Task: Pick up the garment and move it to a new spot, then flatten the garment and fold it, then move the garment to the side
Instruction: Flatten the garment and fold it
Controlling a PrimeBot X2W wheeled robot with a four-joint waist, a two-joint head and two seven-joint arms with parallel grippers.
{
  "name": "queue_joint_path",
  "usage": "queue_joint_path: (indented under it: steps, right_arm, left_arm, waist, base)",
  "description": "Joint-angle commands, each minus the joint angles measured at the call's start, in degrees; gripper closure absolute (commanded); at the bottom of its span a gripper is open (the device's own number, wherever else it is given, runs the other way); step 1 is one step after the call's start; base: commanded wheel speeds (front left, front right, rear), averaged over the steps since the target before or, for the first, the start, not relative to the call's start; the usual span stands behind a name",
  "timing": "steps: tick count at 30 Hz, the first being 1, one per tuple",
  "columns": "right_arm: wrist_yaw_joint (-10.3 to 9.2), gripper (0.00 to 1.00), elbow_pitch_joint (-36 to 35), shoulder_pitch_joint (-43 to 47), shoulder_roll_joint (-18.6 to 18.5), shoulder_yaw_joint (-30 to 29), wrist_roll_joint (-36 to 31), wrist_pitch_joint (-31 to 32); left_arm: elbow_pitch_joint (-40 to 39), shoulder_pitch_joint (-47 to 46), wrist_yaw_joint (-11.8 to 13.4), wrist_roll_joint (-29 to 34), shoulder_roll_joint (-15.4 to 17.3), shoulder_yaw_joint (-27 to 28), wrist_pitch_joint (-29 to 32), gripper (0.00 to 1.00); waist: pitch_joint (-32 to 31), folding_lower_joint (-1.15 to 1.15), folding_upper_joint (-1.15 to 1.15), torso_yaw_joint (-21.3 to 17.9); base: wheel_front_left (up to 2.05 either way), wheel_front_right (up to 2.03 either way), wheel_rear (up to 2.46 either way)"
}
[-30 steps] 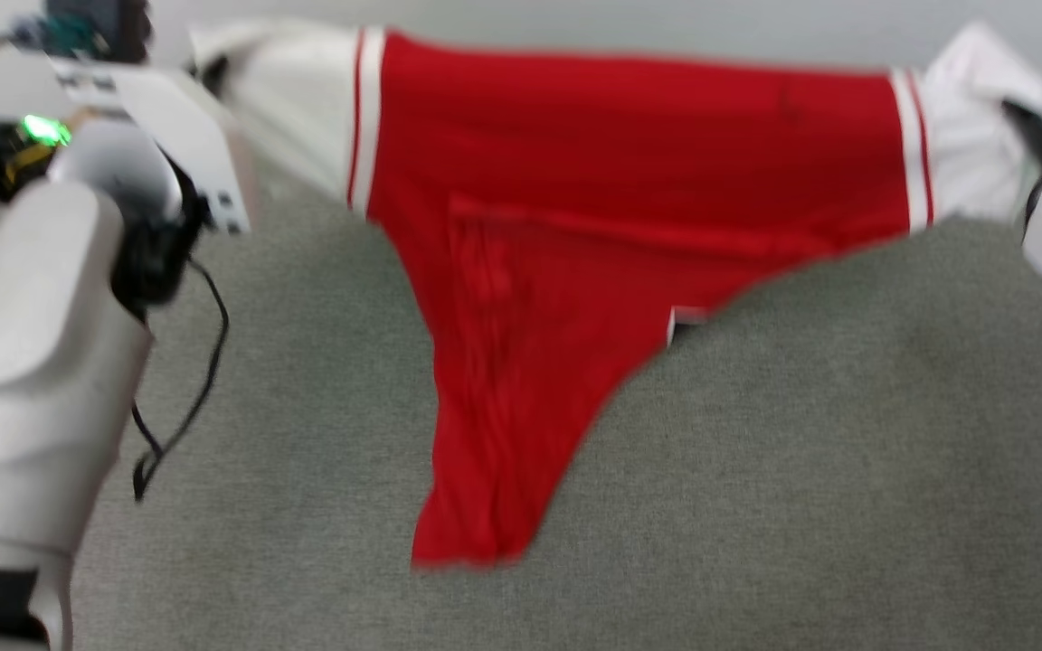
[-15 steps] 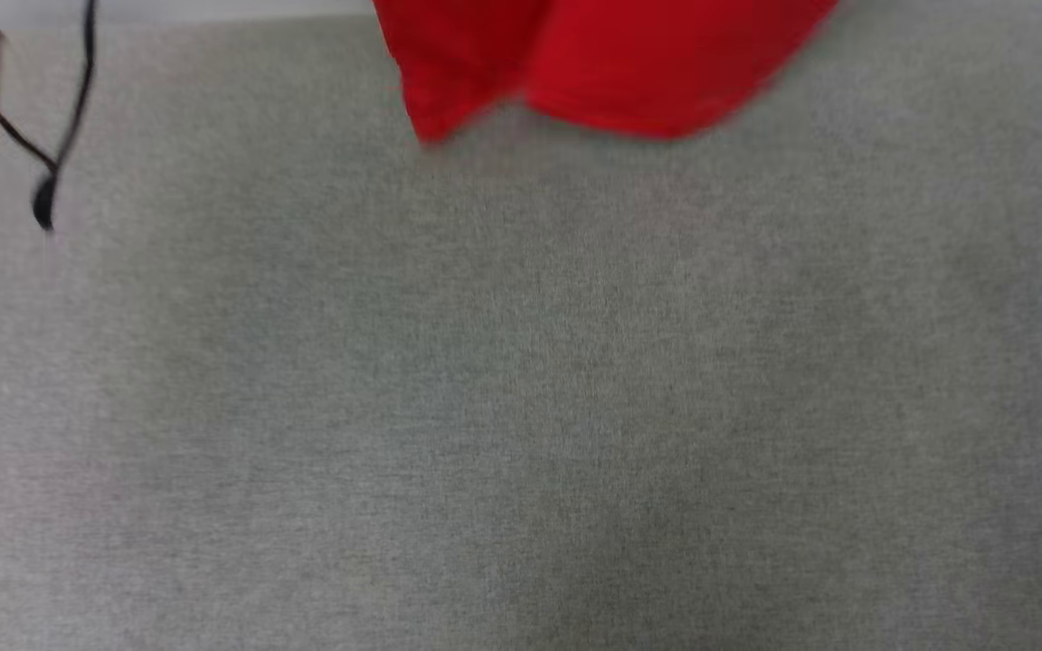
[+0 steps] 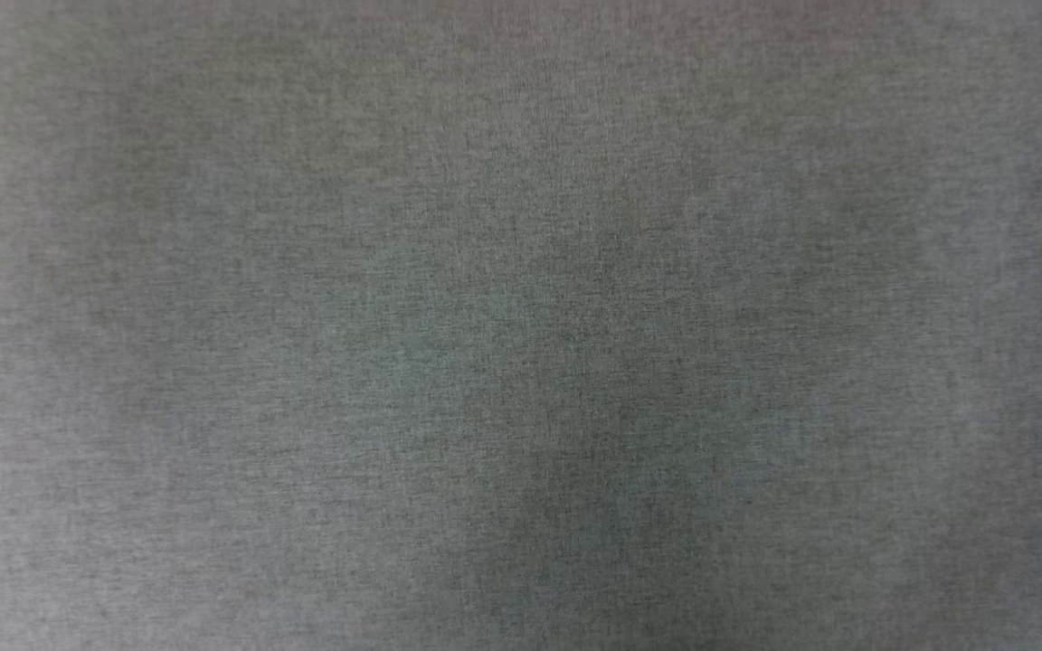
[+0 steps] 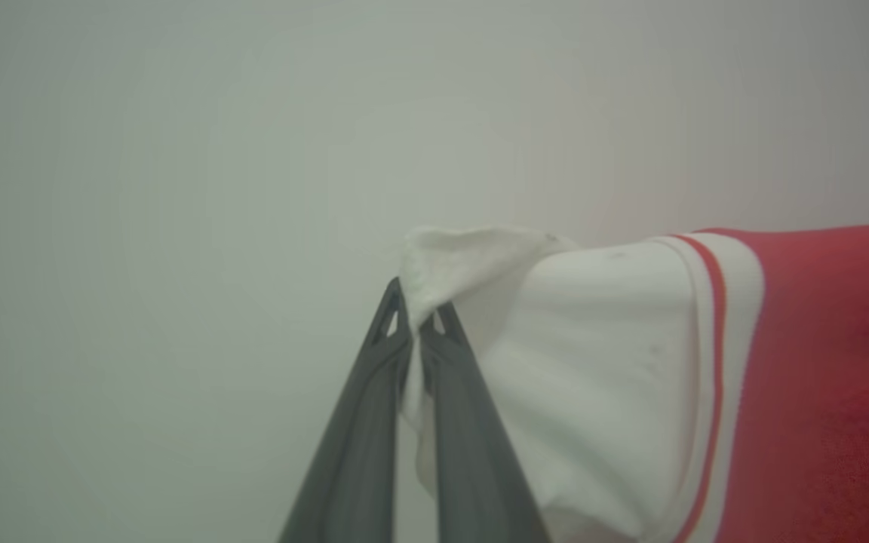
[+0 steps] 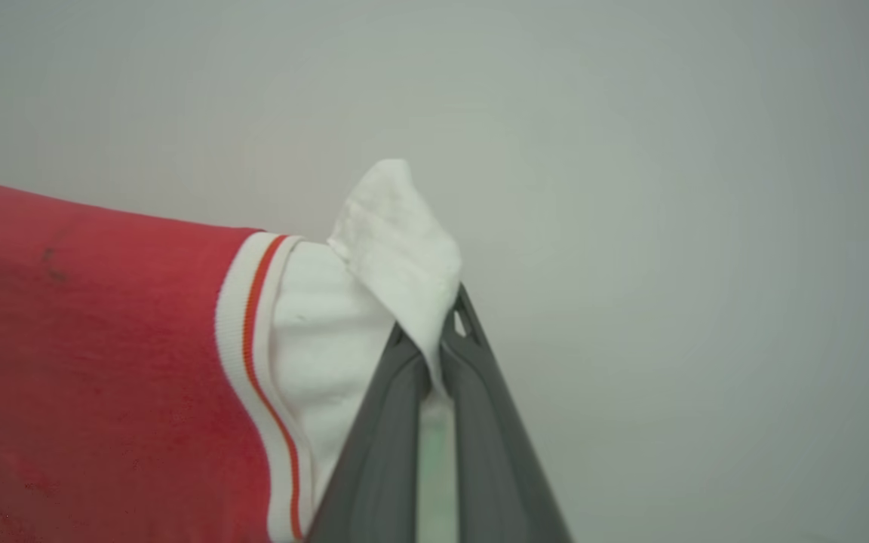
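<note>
With the head camera now dipped from a moment ago onto a blurry grey surface (image 3: pixel 521 325), perhaps a table cover, the left gripper (image 4: pixel 415 305) and right gripper (image 5: pixel 438 320) each stay pinched on a white sleeve end of the garment (image 4: pixel 819 377), which sits lower right and lower left in their wrist views.

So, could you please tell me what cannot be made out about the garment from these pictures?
Left wrist view: the garment is cut off by the right and bottom edges past the left gripper, so its front and hem are unseen.
Right wrist view: beyond the right gripper, the left and bottom edges cut it off.
Head view: the grey surface gives no clue whether the garment touches it.
</note>
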Motion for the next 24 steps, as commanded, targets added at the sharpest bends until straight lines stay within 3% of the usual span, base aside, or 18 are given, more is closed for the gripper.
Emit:
queue_joint_path:
  steps: [1, 8, 14, 24]
  right_arm:
    - [-0.1, 1.0, 0.8, -0.7, 0.0, 0.7, 0.4, -0.6]
    - [-0.09, 1.0, 5.4, 1.2, 1.1, 4.9, 4.7, -3.2]
    - [-0.08, 1.0, 6.7, 7.2, 1.2, 8.9, 9.5, -5.6]
    - [-0.08, 1.0, -1.6, 30.3, -3.5, 15.6, 18.5, -7.4]
  left_arm:
    - [0.4, -0.4, -0.3, 0.3, -0.1, -0.2, -0.6, 1.0]
    - [2.8, 2.3, -1.9, -0.9, -1.9, -0.2, -2.4, 1.0]
    - [4.3, 9.1, -3.4, -3.1, -3.4, 1.4, -3.2, 1.0]
    - [-5.5, 35.4, -4.2, -6.0, -2.6, 8.7, -3.4, 1.0]
  waist:
    - [1.4, -0.01, 0.0, 0.0]
    - [2.7, -0.01, 0.0, 0.5]
    - [-1.0, -0.01, 0.0, 1.2]
    - [-13.8, -0.01, 0.0, 2.3]
  base:
    - [0.0, 0.0, 0.0]
    - [0.0, 0.0, 0.0]
    - [0.0, 0.0, 0.0]
    - [0.0, 0.0, 0.0]
